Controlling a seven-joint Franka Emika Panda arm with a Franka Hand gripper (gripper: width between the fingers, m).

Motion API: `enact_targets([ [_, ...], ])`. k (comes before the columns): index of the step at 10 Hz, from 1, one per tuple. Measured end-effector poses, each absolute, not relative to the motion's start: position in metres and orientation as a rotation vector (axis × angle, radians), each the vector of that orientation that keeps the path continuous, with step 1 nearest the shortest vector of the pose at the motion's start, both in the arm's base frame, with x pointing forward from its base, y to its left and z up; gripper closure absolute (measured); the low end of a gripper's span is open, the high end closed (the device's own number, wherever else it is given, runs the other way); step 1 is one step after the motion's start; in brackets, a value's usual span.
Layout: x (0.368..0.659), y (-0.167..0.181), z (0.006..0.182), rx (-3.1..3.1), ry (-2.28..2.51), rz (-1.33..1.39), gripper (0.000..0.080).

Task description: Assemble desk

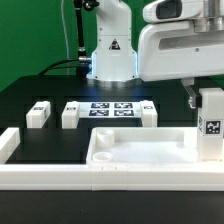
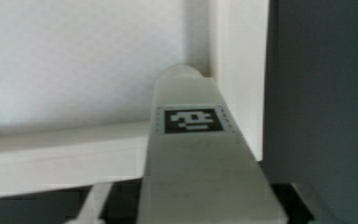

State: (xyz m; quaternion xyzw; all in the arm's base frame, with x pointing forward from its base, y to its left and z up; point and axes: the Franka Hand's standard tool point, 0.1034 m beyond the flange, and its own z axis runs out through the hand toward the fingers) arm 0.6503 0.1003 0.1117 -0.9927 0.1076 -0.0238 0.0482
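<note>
We see the gripper [image 1: 203,100] closed on one leg [image 1: 210,122], holding it upright at the 3 o'clock end of the tabletop panel [image 1: 140,152] in the exterior view; whether the leg touches the rim we cannot tell. Three loose legs [image 1: 38,113] [image 1: 70,114] [image 1: 148,110] lie on the black surface [image 1: 30,92] from 10 to 12 o'clock of the panel, around the marker board [image 1: 110,108].

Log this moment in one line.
gripper: shut on leg | leg: upright, at tabletop corner | three legs: loose on table
</note>
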Motion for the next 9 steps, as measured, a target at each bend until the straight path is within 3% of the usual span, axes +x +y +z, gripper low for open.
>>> enact_targets([
  [6,0.649,0.107,0.11,-2.433,1.736,0.091,0.0508],
  [9,0.648,0.111,0.108,-2.283,1.911,0.125,0.0508],
])
